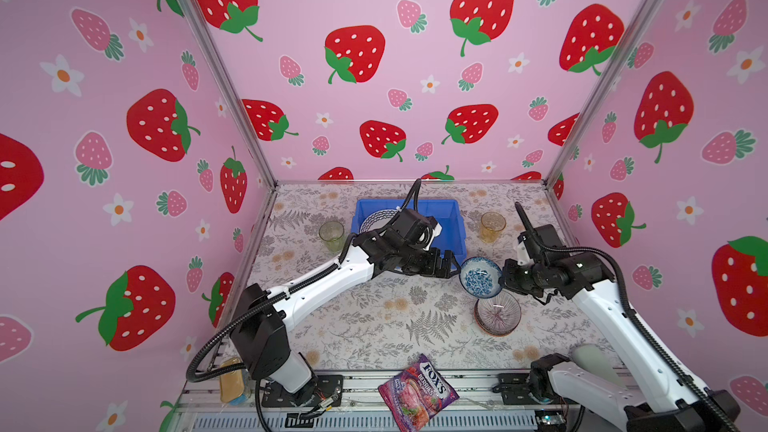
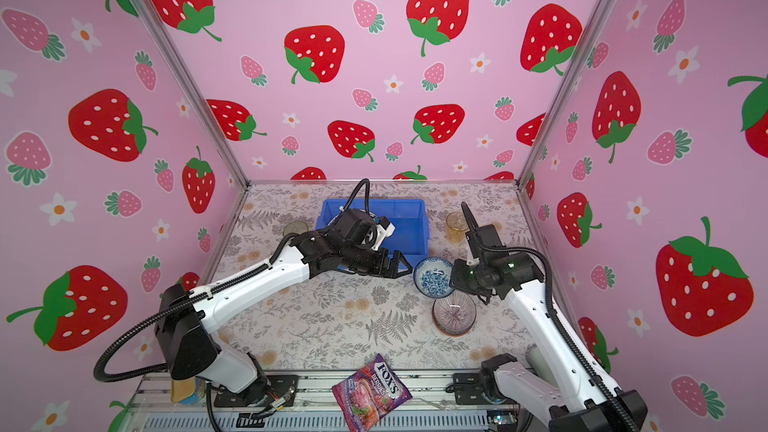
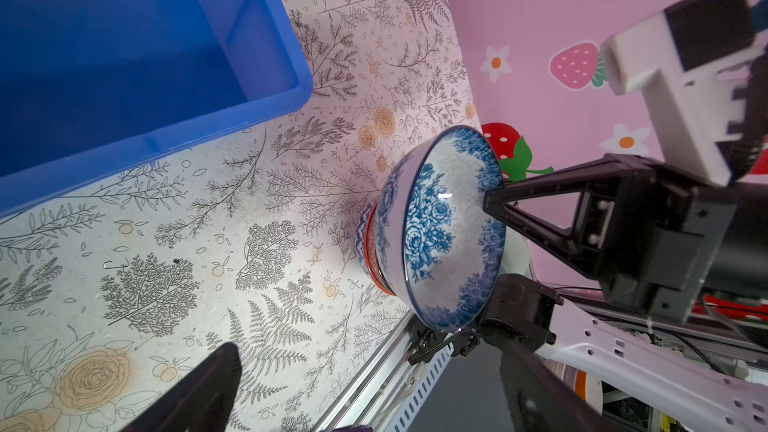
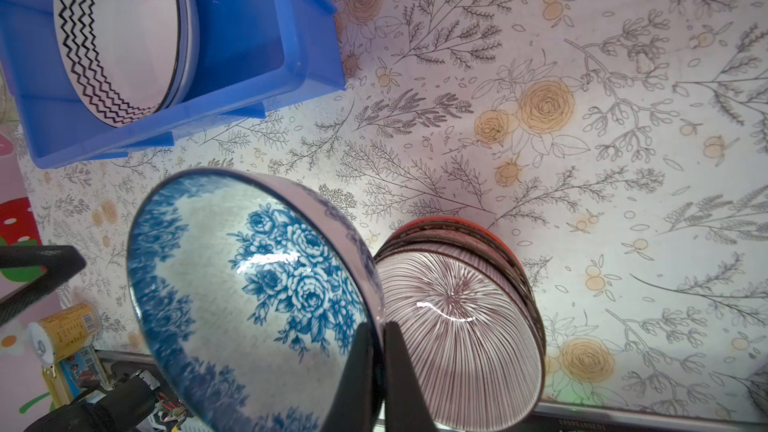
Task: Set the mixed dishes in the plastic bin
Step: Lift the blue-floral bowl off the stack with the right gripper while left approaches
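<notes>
My right gripper [image 4: 380,351] is shut on the rim of a blue floral bowl [image 1: 481,277] [image 4: 249,284], which hangs tilted just above a maroon-and-white striped bowl [image 1: 498,312] [image 4: 453,326]. The striped bowl sits nested in an orange bowl [image 4: 498,243]. My left gripper [image 1: 451,264] [image 2: 405,264] is open beside the blue bowl's left edge and holds nothing. It hovers by the front right corner of the plastic bin [image 1: 451,222] [image 3: 124,56]. A zigzag-rimmed plate [image 4: 120,43] lies in the bin. A green tumbler [image 1: 331,235] stands left of the bin and an amber tumbler [image 1: 493,226] right of it.
A purple FOX'S candy bag [image 1: 417,392] lies over the table's front rail. A gold tin can [image 4: 66,330] sits near the front left corner. Strawberry-print walls close in the back and both sides.
</notes>
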